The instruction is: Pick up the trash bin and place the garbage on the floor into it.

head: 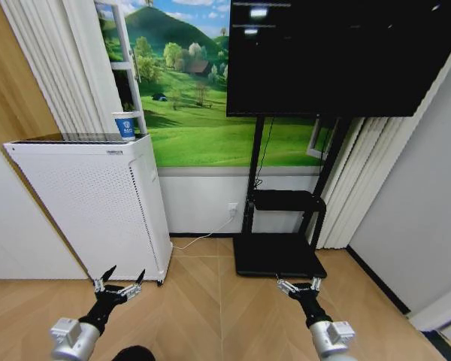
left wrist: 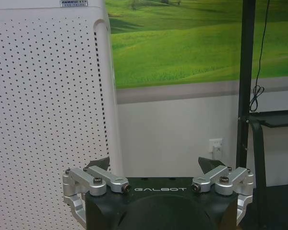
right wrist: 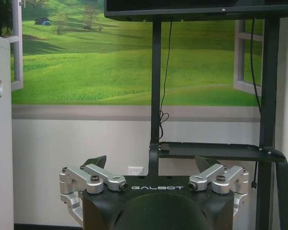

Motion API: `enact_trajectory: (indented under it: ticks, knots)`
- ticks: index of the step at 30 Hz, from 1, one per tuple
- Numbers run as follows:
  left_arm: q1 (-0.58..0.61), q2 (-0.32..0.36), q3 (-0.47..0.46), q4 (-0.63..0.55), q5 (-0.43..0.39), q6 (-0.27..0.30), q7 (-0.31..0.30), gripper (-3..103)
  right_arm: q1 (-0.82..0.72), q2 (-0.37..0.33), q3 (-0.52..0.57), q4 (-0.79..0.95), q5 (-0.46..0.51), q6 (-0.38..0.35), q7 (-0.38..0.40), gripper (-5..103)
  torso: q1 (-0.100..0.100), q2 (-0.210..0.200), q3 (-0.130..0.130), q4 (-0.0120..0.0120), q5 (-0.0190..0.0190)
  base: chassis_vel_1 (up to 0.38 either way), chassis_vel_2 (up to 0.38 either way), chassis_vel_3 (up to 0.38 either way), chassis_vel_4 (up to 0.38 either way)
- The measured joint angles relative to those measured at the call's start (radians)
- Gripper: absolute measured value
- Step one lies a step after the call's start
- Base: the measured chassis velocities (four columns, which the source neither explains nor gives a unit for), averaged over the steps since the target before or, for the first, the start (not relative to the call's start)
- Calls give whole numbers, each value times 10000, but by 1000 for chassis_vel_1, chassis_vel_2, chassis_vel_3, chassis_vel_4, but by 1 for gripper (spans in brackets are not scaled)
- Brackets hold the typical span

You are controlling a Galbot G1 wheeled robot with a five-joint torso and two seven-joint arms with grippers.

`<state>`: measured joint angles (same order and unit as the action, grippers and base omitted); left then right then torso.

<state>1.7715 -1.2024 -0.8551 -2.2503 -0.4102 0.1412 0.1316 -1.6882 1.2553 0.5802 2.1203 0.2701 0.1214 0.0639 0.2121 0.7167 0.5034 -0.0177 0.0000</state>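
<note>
Both arms were held out low over the floor [head: 203, 301], nothing in either one. The left gripper [head: 120, 280] hung near the front of the white perforated appliance [head: 98, 203], fingers [left wrist: 98, 165] spread wide. The right gripper [head: 299, 284] sat well to the right, just near of the black TV stand's base [head: 278, 256], fingers [right wrist: 93, 162] spread too. A blue-and-white cup [head: 125, 125] stood on the appliance (far right corner of its top). Something dark [head: 132, 353] poked in at the near edge between the arms; couldn't tell if that was the bin.
</note>
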Motion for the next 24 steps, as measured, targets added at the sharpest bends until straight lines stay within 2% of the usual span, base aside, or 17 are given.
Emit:
enact_trajectory:
  ticks: [4,12,24]
  knots:
    - [0,1,0,0,0,0,0,100,0,0,0,0,0,0,0,100,46,105,61,0,0,0,0,0,0]
    - [0,0,0,0,0,0,0,100,0,0,0,0,0,0,0,100,318,745,428,0,0,0,0,0,0]
    - [0,0,0,0,0,0,0,100,0,0,0,0,0,0,0,100,373,884,514,0,0,0,0,0,0]
